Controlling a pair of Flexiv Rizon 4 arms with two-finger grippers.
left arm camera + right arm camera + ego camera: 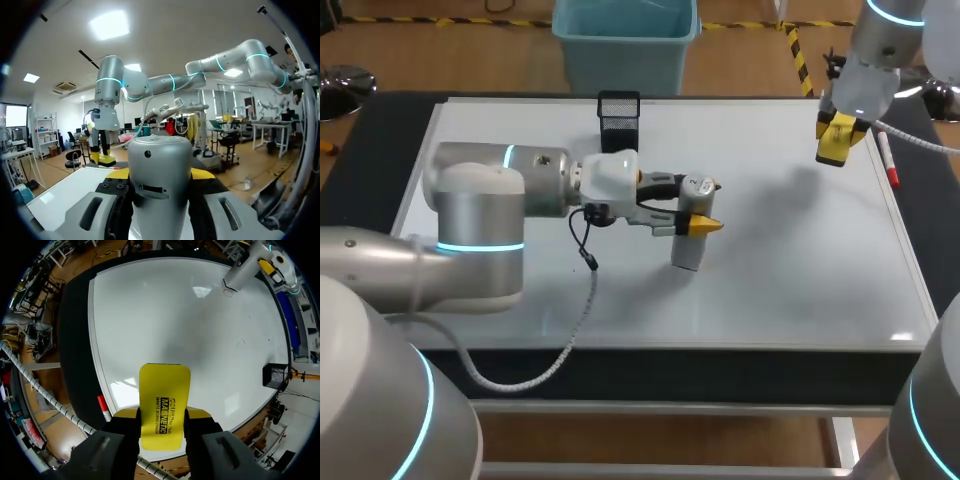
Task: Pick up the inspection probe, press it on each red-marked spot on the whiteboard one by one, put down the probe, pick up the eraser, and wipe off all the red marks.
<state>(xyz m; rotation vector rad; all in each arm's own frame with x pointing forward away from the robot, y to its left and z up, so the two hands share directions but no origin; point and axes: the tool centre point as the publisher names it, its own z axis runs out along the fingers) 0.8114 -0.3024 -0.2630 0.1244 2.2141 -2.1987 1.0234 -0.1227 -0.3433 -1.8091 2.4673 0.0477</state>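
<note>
Near the middle of the whiteboard (800, 280), the left gripper (701, 206) pinches the grey inspection probe (686, 252), whose lower end is above the board. Over the whiteboard's far right corner, the right gripper (839, 138) clamps the yellow eraser (164, 400), held above the surface near a red marker (888, 161).

Black mesh cup (618, 118) standing upright, red-capped marker (888, 162) lying well apart, dark table (380, 130).

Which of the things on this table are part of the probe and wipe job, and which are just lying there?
Part of the job:
inspection probe, held in the left gripper
eraser, held in the right gripper
whiteboard

Just lying about:
marker pen with a red cap, at the whiteboard's right edge
black mesh holder, at its far edge
</note>
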